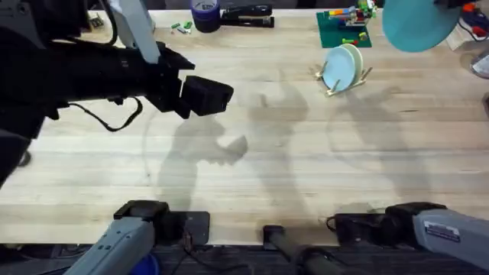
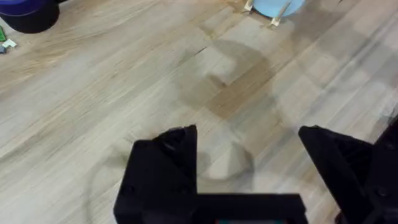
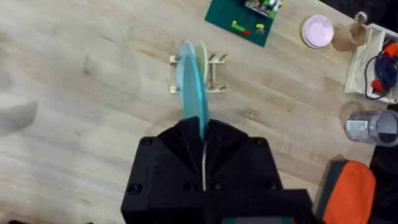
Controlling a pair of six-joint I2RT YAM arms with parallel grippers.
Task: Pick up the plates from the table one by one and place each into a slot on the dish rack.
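Observation:
My right gripper (image 3: 202, 129) is shut on the edge of a turquoise plate (image 3: 194, 99), which stands on edge in the right wrist view. It hangs in the air above the dish rack (image 3: 214, 79). In the overhead view that plate (image 1: 416, 23) shows large at the far right. The small wooden dish rack (image 1: 361, 79) holds a pale blue plate (image 1: 336, 70) and a cream plate (image 1: 354, 57) upright in its slots. My left gripper (image 2: 249, 155) is open over bare table (image 2: 93, 93), raised at the left (image 1: 208, 95), far from the rack.
A green baseplate (image 1: 342, 29) with toy bricks lies behind the rack. A dark blue roll (image 1: 205, 14) and a black stapler (image 1: 248, 15) sit at the far edge. A pink disc (image 3: 318, 31), a wooden bin (image 3: 364, 59) and a clear jar (image 3: 367, 127) stand right of the rack.

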